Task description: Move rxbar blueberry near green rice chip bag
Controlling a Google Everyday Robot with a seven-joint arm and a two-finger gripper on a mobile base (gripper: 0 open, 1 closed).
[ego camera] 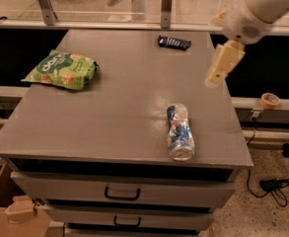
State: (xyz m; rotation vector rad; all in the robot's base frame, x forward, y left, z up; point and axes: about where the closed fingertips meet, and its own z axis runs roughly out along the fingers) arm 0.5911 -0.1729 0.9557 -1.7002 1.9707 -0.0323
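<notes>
The rxbar blueberry [174, 42], a small flat dark wrapper, lies at the far edge of the grey table [119, 93], right of centre. The green rice chip bag [61, 69] lies at the table's left side, far from the bar. My gripper [217, 75] hangs from the white arm above the table's right edge. It is to the right of the bar and nearer the camera, and it holds nothing that I can see.
A crushed blue-and-silver drink can [179, 131] lies near the table's front right. Drawers [122, 194] sit under the tabletop. A tape roll [270, 100] rests on a ledge to the right. A cardboard box [6, 211] stands on the floor at the left, and cables [277, 186] lie at the right.
</notes>
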